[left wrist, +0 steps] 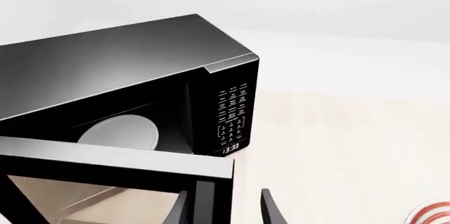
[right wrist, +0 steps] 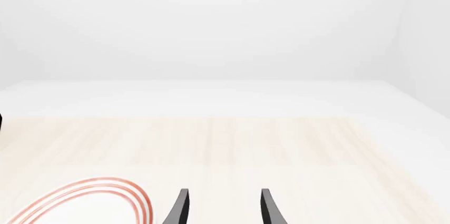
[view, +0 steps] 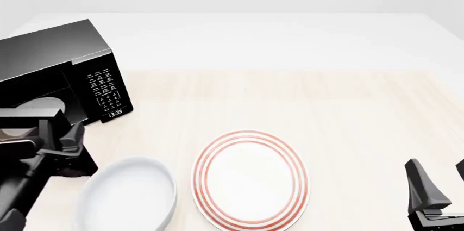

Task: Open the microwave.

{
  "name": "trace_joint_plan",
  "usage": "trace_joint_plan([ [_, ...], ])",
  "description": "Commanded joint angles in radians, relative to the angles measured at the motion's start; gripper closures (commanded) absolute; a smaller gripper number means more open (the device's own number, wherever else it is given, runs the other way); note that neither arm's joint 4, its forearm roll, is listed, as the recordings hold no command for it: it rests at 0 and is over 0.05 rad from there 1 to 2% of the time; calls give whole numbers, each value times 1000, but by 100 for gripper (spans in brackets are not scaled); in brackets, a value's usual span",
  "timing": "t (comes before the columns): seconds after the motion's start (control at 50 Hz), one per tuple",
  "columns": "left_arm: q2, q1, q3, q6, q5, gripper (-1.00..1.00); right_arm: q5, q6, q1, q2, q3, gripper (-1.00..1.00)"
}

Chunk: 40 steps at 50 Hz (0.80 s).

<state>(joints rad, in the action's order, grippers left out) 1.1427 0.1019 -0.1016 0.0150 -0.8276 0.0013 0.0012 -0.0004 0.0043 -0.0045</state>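
The microwave (view: pixel 54 73) sits at the desk's (view: pixel 290 100) far left, its door (left wrist: pixel 116 163) swung out toward the arms and the pale turntable (left wrist: pixel 119 132) showing inside. The left gripper (left wrist: pixel 223 208) is at the door's free edge, jaws parted around what looks like the handle, though contact is hard to judge. Well right of the microwave, beyond the striped plate (view: pixel 250 179), the right gripper (right wrist: pixel 223 208) hangs parted, holding nothing.

The microwave (view: pixel 54 60) is glossy black, with white marks on its keypad (view: pixel 105 89) and a pale grey turntable (left wrist: pixel 119 132) inside. The plate (view: pixel 250 179) is white with red rings. The bowl (view: pixel 127 198) is plain white. The surface (view: pixel 326 111) is light wood with a faint grain. Both tools (view: pixel 62 133) (view: pixel 435 185) are black.
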Motion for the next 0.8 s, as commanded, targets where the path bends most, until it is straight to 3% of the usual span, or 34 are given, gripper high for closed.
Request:
trace_joint_plan([
  [0.02,-14,19,0,9,-10,-100,0,0,0,0,0,-100],
  [0.24,-61,8,-7,2,36,-100,0,0,0,0,0,-100],
  [0.4,-176,2,-19,-11,142,-100,0,0,0,0,0,-100],
  [0.8,-353,-9,-10,-34,282,-100,0,0,0,0,0,-100],
])
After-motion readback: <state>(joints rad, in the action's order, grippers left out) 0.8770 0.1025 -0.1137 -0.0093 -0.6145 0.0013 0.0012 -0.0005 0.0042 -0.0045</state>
